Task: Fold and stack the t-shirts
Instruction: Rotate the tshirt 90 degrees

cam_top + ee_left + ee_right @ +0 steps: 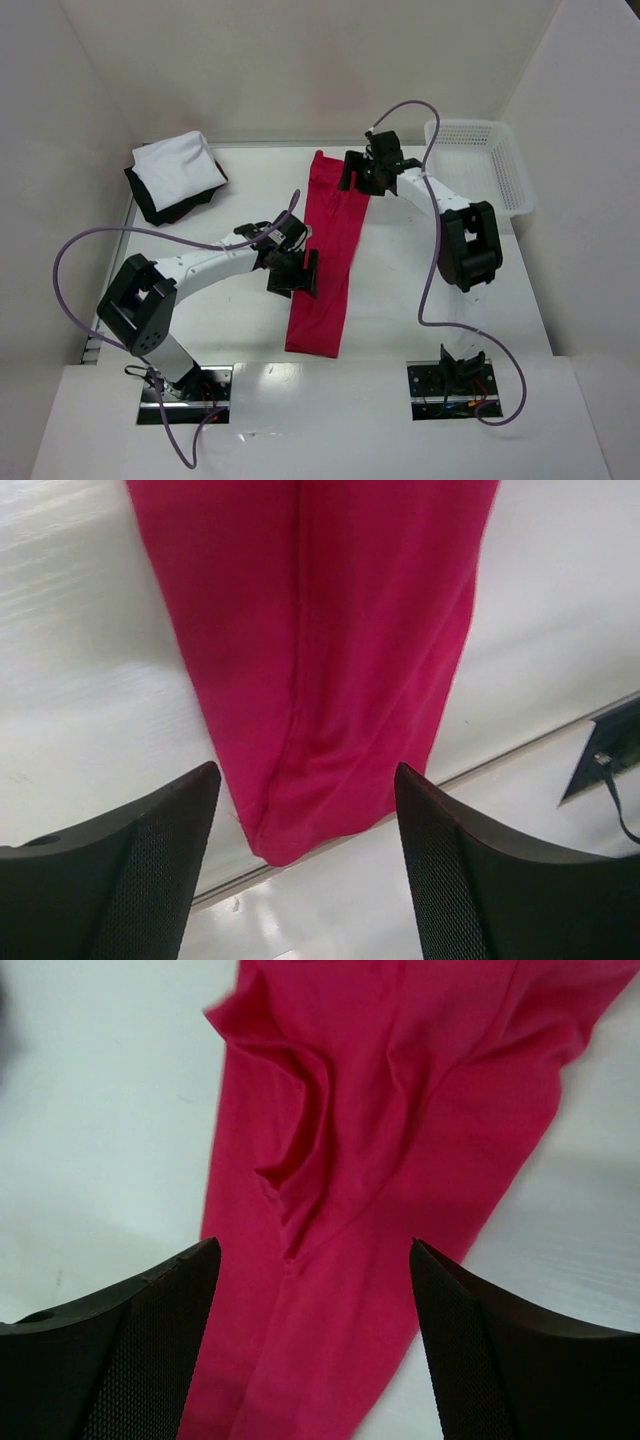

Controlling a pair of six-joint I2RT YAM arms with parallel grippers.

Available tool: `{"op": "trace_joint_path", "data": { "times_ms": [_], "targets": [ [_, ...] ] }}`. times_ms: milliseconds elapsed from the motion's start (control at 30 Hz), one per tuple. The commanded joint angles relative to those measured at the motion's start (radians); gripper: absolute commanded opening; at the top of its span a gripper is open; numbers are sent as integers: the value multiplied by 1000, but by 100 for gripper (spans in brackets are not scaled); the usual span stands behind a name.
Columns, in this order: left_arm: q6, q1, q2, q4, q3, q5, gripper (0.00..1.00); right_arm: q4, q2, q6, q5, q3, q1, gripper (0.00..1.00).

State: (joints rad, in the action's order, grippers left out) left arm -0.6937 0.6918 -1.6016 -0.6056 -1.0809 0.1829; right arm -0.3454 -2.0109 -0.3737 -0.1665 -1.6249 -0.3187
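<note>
Red t-shirt [335, 225] — plain crimson — lies folded lengthwise on table [240, 322].

This looks to me like a robotics lab test cell rather than a home. The bare white tabletop [390, 300] is boxed in by plain white panels [300, 60]. The left arm [200, 262] and right arm [465, 240] are bolted to metal base plates [215, 385] at the near edge. Loose purple cables [56, 268] loop over everything.
</note>
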Motion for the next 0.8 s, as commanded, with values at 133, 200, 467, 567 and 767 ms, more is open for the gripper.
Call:
{"op": "trace_joint_path", "data": {
  "times_ms": [133,200,467,567,767],
  "targets": [
    [-26,14,-11,92,12,130,77,63,-138,-10,-90,-93,-40,81],
    [-26,23,-11,92,12,130,77,52,-173,-10,-90,-131,-62,81],
    [-26,23,-11,92,30,130,77,42,-236,-28,-71,-207,-80,73],
    [-26,23,-20,92,30,130,77,19,-264,-28,-71,-234,-89,60],
    [-17,23,-40,72,30,121,78,-38,-339,-18,-61,-309,-99,37]
  ]
}}
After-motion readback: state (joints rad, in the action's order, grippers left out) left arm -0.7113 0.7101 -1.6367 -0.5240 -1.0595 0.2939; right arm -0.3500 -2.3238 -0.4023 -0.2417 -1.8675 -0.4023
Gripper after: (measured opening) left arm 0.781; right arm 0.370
